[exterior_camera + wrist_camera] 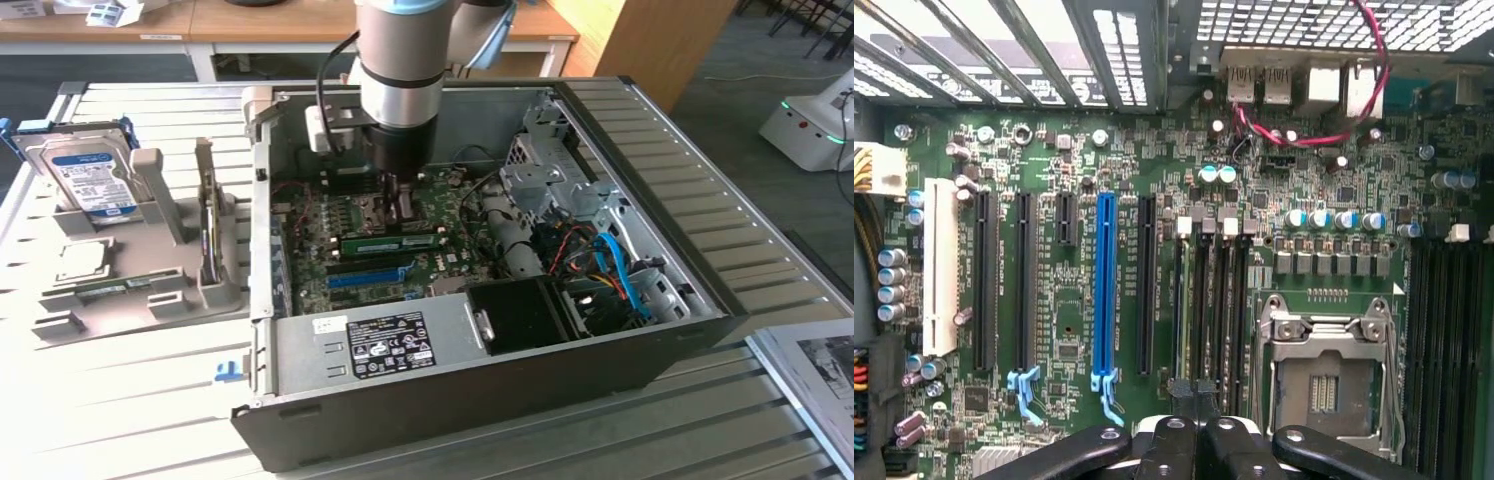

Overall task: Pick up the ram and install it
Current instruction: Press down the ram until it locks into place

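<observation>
A slim green ram stick [394,241] with a pale sticker sits along a motherboard slot inside the open computer case [694,300]. In the wrist view that stick appears edge-on [1182,300] among the black memory slots [1212,300]. My gripper [396,205] hangs low over the board, just behind the stick and above the processor socket [1324,375]. Its black fingers [1169,445] are pressed together, and I see nothing between them at the gripper [1194,445]. I cannot tell whether the stick is fully clipped in.
The long blue slot [1104,290] [363,275] lies beside the memory slots. Cables and a drive cage [561,170] fill the case's right side. A grey holder [134,270] at the exterior view's left carries a hard drive [87,175] and a slim strip standing on edge [207,215].
</observation>
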Action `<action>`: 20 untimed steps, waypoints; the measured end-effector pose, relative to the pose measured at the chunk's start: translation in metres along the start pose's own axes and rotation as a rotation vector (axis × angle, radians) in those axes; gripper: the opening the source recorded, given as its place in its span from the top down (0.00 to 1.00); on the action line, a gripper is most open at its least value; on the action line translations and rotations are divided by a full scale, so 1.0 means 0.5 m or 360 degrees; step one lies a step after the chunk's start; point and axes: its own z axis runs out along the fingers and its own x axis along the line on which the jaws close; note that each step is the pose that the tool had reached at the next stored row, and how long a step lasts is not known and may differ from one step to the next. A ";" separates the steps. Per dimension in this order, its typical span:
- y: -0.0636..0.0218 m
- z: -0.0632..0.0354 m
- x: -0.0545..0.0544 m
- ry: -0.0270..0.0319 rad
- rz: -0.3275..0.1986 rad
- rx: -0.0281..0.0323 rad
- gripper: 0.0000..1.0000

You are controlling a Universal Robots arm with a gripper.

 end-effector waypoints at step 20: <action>0.035 -0.001 0.000 0.00001 0.0000 0.00174 0.90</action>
